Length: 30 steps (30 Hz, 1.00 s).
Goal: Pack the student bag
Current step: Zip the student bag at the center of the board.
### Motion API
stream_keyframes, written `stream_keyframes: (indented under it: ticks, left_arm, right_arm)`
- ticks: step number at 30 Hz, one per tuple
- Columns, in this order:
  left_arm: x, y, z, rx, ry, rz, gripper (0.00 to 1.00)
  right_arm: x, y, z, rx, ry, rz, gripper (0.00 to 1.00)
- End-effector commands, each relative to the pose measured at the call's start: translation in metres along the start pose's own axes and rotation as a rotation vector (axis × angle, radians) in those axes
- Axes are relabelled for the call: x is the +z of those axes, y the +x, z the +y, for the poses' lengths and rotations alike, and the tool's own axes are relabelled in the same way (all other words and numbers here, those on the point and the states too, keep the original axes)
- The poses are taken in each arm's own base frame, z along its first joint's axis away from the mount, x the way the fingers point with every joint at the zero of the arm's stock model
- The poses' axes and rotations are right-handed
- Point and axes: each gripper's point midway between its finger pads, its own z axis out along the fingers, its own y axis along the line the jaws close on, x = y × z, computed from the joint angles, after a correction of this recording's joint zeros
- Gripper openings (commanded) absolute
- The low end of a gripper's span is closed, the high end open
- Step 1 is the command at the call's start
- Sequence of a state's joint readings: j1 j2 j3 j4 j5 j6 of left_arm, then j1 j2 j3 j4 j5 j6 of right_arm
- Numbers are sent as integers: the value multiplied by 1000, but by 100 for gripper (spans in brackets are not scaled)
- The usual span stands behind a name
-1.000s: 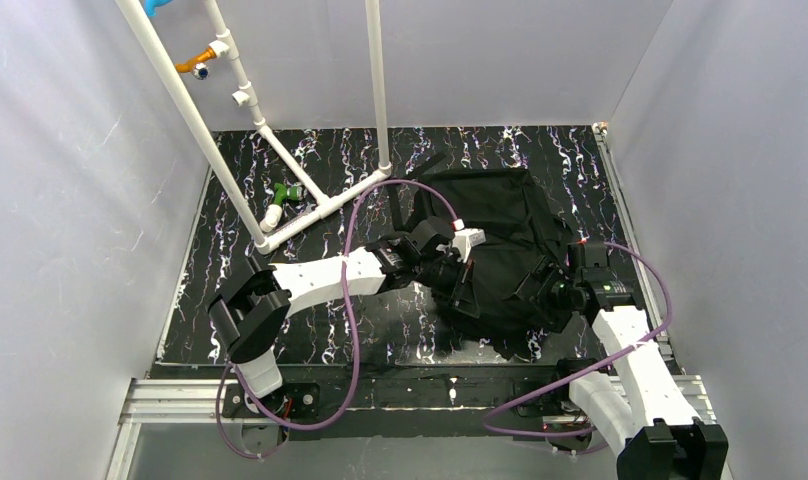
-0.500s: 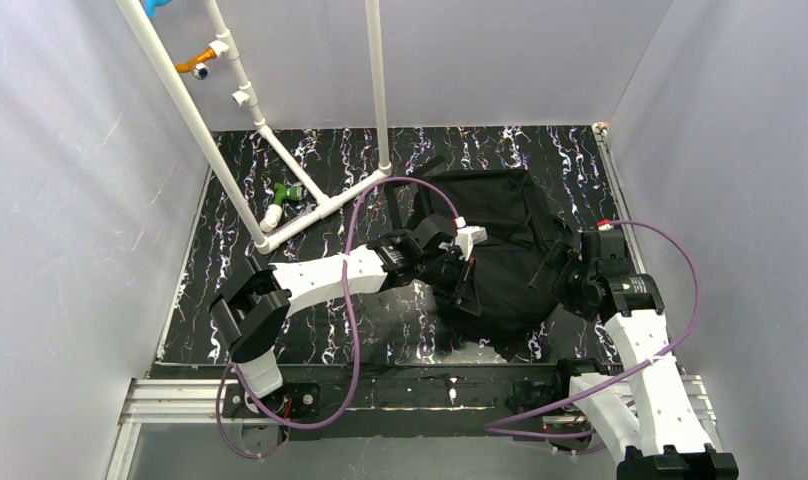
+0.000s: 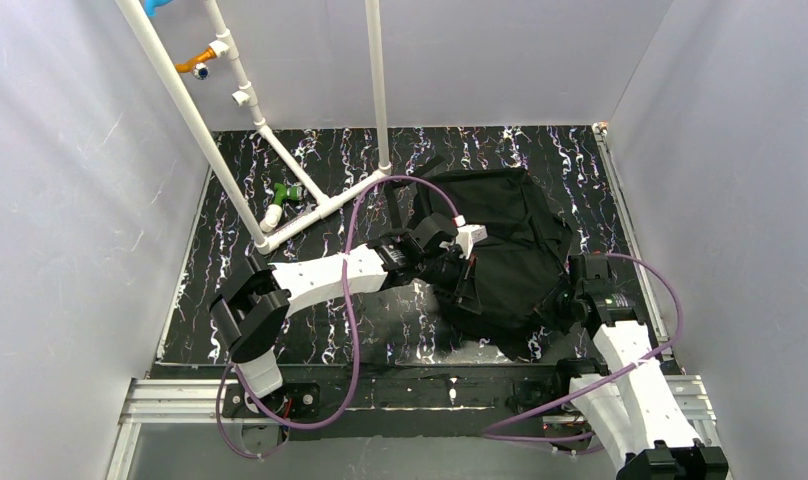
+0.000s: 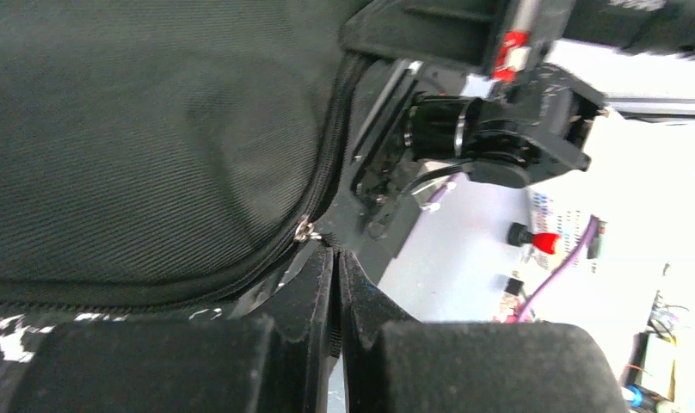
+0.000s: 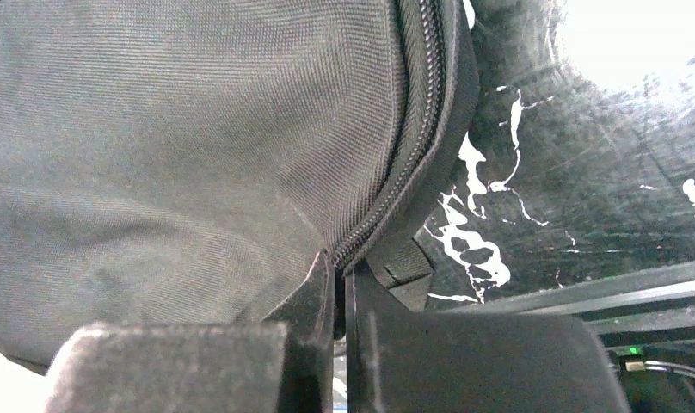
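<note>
Student bag (image 3: 515,235) by worktop (image 3: 320,335) right edge. My left claw (image 4: 334,256) pinched shut on its zipper (image 4: 325,176); my right claw (image 5: 337,268) likewise, nearer front edge.

The surface (image 3: 310,325) is black, streaked with white veins like marble. The student bag (image 3: 510,235) lies slumped on its right half. At the left rear rests the foot of a white pipe frame (image 3: 315,212), with a small green-and-white piece (image 3: 277,205) lying just beside it.
</note>
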<state>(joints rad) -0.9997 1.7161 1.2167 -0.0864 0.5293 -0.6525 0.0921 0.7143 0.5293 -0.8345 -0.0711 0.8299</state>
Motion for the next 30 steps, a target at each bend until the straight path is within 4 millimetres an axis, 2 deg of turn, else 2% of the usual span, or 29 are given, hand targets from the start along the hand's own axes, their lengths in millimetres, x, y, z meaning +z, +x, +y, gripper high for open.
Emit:
stream_keyframes:
  ticks: [1, 7, 11, 18, 23, 30]
  left_arm:
    - [-25, -6, 20, 30, -125, -38, 0]
    - [-72, -14, 106, -79, -319, -86, 0]
    - [-97, -25, 142, -86, -406, -100, 0]
    - [-115, -60, 159, -38, -461, -135, 0]
    - [-133, -82, 170, -35, -495, -191, 0]
    - [-132, -120, 165, -26, -459, -225, 0]
  right_arm:
    - [-19, -43, 14, -67, 16, -164, 1]
    - [-33, -51, 12, -124, 52, -199, 1]
    - [-33, -53, 11, -136, 62, -197, 1]
    - [-47, -74, 14, -183, 98, -259, 1]
    - [-54, -83, 8, -216, 151, -285, 1]
    - [-57, -90, 6, -253, 171, -308, 1]
